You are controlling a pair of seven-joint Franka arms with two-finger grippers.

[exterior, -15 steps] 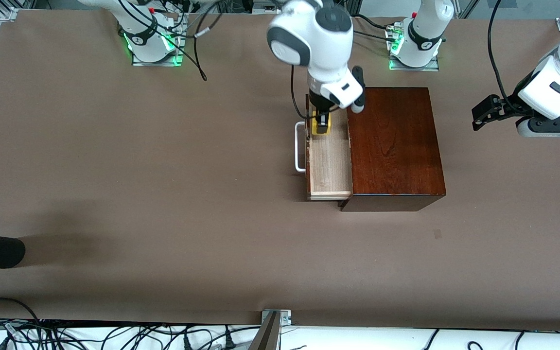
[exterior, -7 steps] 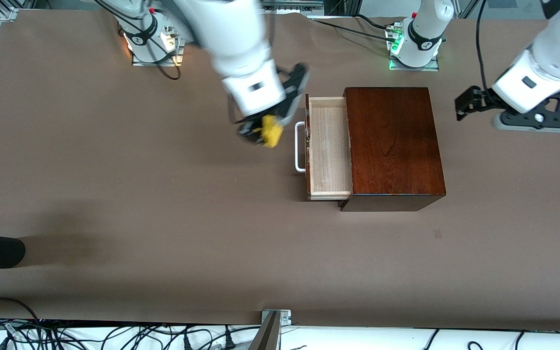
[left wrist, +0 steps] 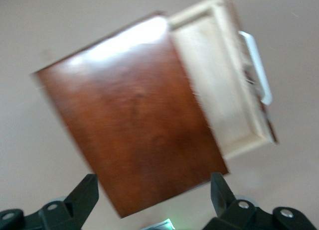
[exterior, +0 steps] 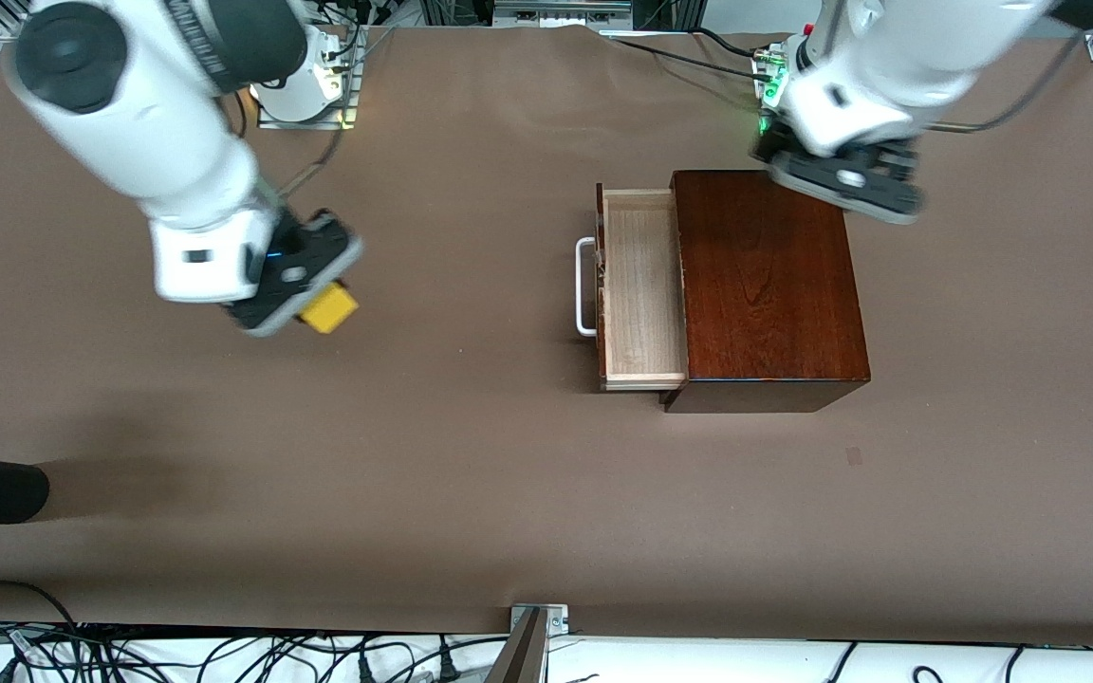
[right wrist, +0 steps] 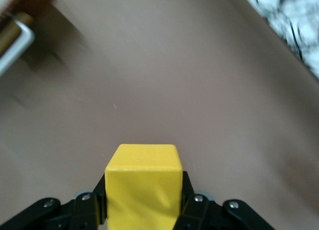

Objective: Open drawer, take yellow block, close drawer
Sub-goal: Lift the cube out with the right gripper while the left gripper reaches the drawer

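Brown table (exterior: pixel 471 493), wide bare stretch along the camera-side edge. Toward the left arm's end, wooden box (exterior: pixel 765 285); drawer (exterior: pixel 639 289) pulled open, pale interior bare, white handle (exterior: pixel 585 287) facing the right arm's end. Right gripper (exterior: pixel 305 299) over bare table toward the right arm's end, clamped on yellow block (exterior: pixel 329 309). Left gripper (left wrist: pixel 154 200) spread wide over the box's base-side edge.

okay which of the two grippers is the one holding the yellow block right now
The right gripper, over bare table toward the right arm's end, is shut on the yellow block. The left gripper is open and holds nothing, over the wooden box.
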